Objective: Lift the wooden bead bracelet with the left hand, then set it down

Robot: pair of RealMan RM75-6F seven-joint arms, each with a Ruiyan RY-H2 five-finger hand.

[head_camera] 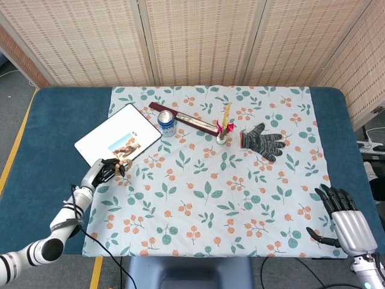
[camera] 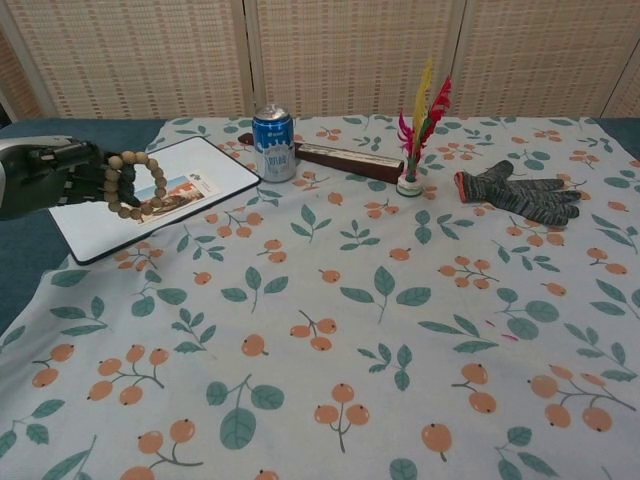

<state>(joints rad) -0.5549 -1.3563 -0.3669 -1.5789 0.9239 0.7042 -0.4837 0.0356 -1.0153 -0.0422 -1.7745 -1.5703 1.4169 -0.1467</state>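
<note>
The left hand [camera: 50,177] holds the bead bracelet [camera: 135,185] up in the air, over the near edge of the white board [camera: 200,165] on the left. The right hand [head_camera: 346,220] rests near the right, fingers spread, holding nothing.

Behind everything stands a folding screen of pale woven reed panels in light wooden frames [head_camera: 198,39], running the full width of the scene and angling in at both sides. In front of it sits the dark teal-blue table [head_camera: 57,150], with a white cloth printed with green leaves and orange berries [head_camera: 240,198] spread over its middle and hanging over the near edge. To the left, grey floor [head_camera: 11,108] shows, crossed by a yellow strip [head_camera: 17,149]. Light is soft and even, with faint shadows.
</note>
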